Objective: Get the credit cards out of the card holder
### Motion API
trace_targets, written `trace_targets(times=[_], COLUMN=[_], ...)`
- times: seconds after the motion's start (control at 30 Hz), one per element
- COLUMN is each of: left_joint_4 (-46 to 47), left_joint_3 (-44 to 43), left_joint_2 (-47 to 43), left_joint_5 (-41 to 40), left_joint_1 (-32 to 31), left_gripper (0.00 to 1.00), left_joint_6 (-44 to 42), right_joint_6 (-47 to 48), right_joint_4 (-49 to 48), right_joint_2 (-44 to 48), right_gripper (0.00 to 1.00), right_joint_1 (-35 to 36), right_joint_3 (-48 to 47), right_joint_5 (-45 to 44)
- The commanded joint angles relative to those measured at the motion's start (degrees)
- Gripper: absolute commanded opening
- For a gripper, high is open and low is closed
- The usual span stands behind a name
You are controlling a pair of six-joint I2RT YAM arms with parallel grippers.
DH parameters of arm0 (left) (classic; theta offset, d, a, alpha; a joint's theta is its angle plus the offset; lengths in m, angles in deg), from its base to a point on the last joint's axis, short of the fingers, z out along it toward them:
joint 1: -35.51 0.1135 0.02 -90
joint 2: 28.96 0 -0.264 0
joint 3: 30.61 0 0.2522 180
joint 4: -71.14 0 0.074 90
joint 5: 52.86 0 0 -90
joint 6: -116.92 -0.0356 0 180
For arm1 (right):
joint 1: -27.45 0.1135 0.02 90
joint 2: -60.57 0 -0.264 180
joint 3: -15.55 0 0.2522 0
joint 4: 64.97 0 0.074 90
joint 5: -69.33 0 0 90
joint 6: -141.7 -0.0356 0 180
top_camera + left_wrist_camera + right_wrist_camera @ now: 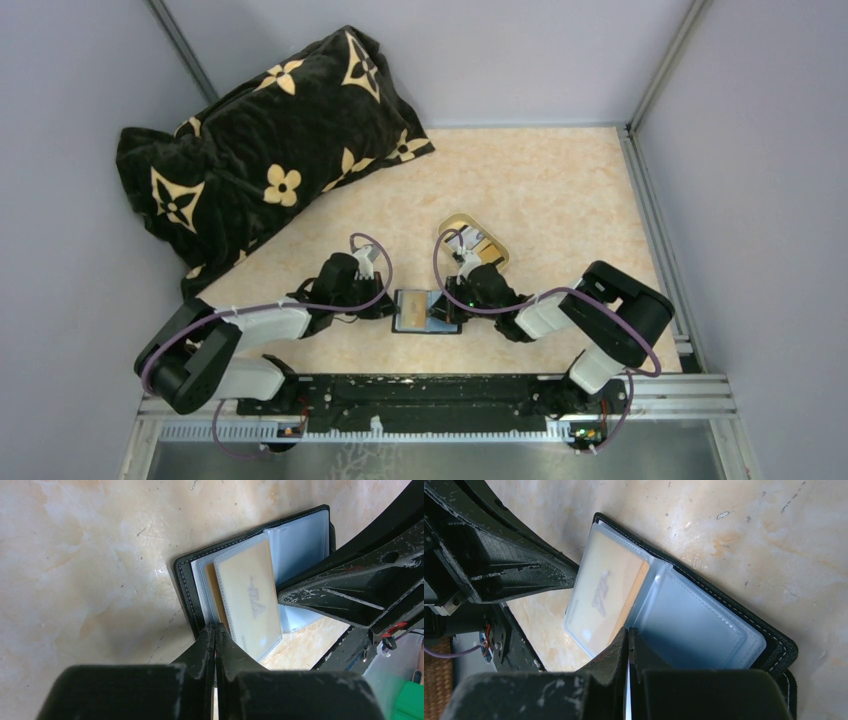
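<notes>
Marbled peach table with grey walls, two arms meeting over an open card holder at centre frame.

Left tool is pressed together, pinching the edge of a clear sleeve in the card holder. Right tool is also pressed together, its tips against the clear sleeves; whether a sleeve is caught I cannot tell. An orange-yellow credit card sits in a sleeve. A gold-rimmed oval tray lies just above the holder, and a black flowered pillow is at upper left.
</notes>
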State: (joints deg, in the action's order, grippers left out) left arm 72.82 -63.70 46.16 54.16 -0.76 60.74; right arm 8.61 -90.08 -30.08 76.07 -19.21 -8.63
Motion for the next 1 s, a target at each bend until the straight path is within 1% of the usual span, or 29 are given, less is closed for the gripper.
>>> trace_targets(times=[0.0,0.2,0.47,0.6,0.73,0.77,0.9,0.97], left_joint_4=[2.8,5.8,2.5,2.4,3.9,4.4,5.8,6.1], left_joint_3=[1.0,0.3,-2.0,-2.4,-2.0,-1.9,-1.9,-2.1], left_joint_2=[1.6,2.1,-1.2,-0.3,1.7,2.2,3.6,4.0], left_joint_5=[2.3,6.0,5.7,5.3,5.5,5.6,6.1,6.4], left_joint_1=[-0.2,-0.4,-0.8,-0.8,-0.8,-0.8,-0.8,-0.8], left_gripper=[0.03,0.01,0.01,0.01,0.01,0.01,0.01,0.0], left_joint_6=[0.5,2.5,1.7,1.3,1.5,1.6,1.8,1.8], right_joint_6=[0.9,0.8,0.1,0.2,1.7,2.3,5.9,7.7], right_joint_4=[1.7,1.5,0.4,2.5,9.3,11.7,24.8,29.6], right_joint_2=[-1.3,-1.7,-2.0,1.0,7.3,10.2,19.2,23.3], right_gripper=[0.0,0.0,0.0,0.0,0.0,0.0,0.01,0.02], right_joint_1=[0.2,0.2,0.2,0.2,0.2,0.2,-0.2,-1.2], right_joint_3=[0.7,0.6,0.9,1.0,0.6,0.2,-1.7,-2.5], right_joint_5=[-0.2,0.3,0.7,0.3,-2.0,-2.9,-9.3,-10.9])
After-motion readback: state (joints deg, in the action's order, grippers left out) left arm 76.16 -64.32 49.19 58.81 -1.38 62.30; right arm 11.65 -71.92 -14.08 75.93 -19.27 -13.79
